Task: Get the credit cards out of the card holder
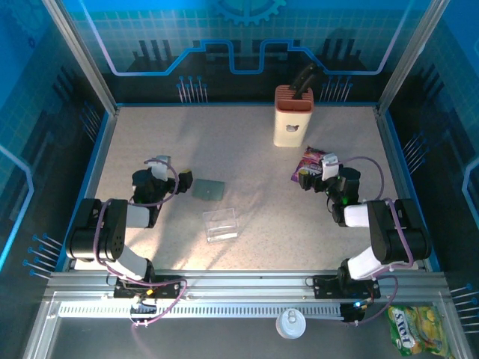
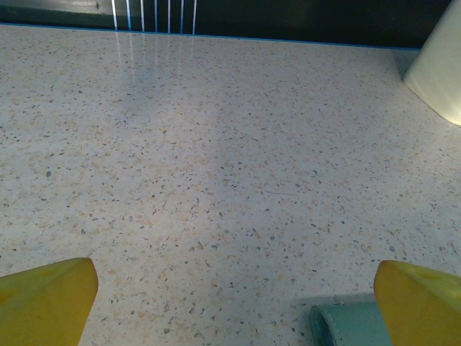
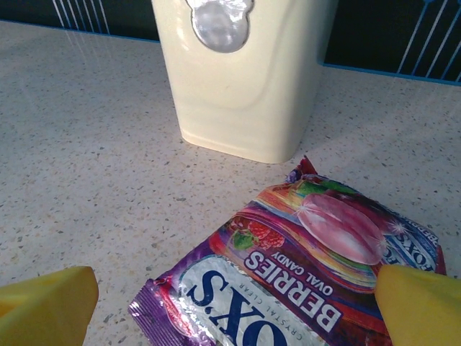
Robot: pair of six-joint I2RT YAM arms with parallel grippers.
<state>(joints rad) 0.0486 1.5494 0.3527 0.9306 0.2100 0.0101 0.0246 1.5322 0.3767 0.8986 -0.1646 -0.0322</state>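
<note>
Jaws of the left gripper (image 2: 232, 303) gape apart over bare bench (image 2: 216, 144), the card holder (image 2: 344, 324) just beside one fingertip. Right gripper (image 3: 234, 306) jaws, likewise apart, straddle a snack packet (image 3: 302, 274).

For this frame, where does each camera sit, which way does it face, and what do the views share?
Top external: above and behind the arms, looking down on the table; left gripper and right gripper show.
Left wrist: low over the table, facing the back wall; its yellow fingertips sit at the bottom corners, with a corner of the card holder beside one.
Right wrist: low, facing the cream block and snack packet; its own fingertips at the corners.
Shared: the cream block stands in all three.
</note>
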